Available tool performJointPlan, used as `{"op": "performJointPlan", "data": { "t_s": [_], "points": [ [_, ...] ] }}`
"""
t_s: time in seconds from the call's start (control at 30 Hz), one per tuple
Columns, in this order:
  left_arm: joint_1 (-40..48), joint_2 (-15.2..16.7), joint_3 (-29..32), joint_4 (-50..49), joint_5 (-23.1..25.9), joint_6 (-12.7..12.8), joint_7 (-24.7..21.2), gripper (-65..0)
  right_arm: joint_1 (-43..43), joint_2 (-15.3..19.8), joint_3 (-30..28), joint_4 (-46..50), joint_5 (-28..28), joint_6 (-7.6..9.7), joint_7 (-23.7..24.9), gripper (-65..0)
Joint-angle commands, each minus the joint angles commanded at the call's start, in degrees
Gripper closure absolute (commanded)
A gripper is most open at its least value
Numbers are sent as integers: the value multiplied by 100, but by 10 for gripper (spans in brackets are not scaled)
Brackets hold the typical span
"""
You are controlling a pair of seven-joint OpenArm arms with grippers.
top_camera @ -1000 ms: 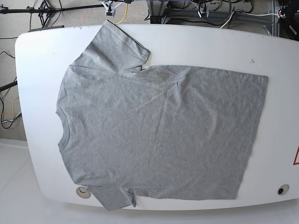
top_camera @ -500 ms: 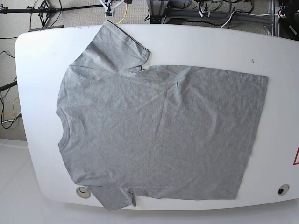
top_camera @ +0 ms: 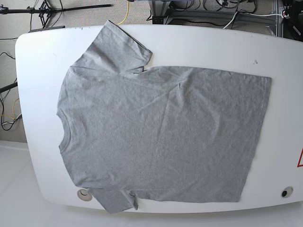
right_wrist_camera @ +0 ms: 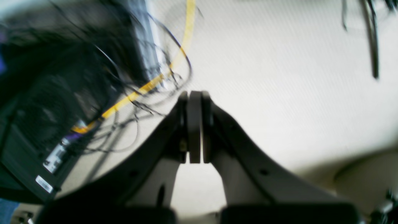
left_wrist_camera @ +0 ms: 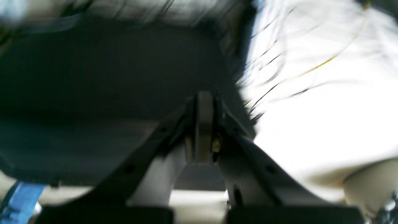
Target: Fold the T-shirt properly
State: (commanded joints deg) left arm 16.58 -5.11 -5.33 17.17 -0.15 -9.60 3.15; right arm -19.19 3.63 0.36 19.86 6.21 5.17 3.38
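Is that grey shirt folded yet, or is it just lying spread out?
Spread out, not folded. The T-shirt lies flat in one layer on the white table, neck at the left edge, hem at the right, both sleeves extended.

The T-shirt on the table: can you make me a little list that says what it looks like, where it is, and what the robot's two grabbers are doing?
thing: T-shirt, grey, short sleeves
state: spread flat, not folded yet, plain side up
neck: toward the base view's left
hem: toward the base view's right
near sleeve: hangs over the table edge
table: white, rounded corners
left gripper: shut, holding nothing, away from the shirt
right gripper: shut, holding nothing, over the floor
arms in base view: not seen
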Motion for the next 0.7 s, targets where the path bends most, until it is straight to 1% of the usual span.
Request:
{"op": "performJointPlan", "data": {
  "t_s": [0.03,0.1,0.3,0.43,0.5,0.7],
  "points": [
    [-87,21,-3,-129,24,0,-31,-3,119,-21,-1,-185,3,6,9,0],
    [-496,112,-13,-613,48,-27,-186,-32,641,-120,-7,-828,26,62,123,0],
    [-641,169,-15,-760,50,-44,-291,-31,1103,-176,26,-1531,36,96,141,0],
    [-618,182,-2,-754,49,-46,-349,-26,1279,-160,89,-1770,59,188,138,0],
    [-734,189,-3,-881,5,-45,-412,-33,1515,-220,140,-1986,125,425,354,0],
    [-585,157,16,-641,-3,-49,-353,-39,1355,-142,144,-1773,94,689,322,0]
  ]
}}
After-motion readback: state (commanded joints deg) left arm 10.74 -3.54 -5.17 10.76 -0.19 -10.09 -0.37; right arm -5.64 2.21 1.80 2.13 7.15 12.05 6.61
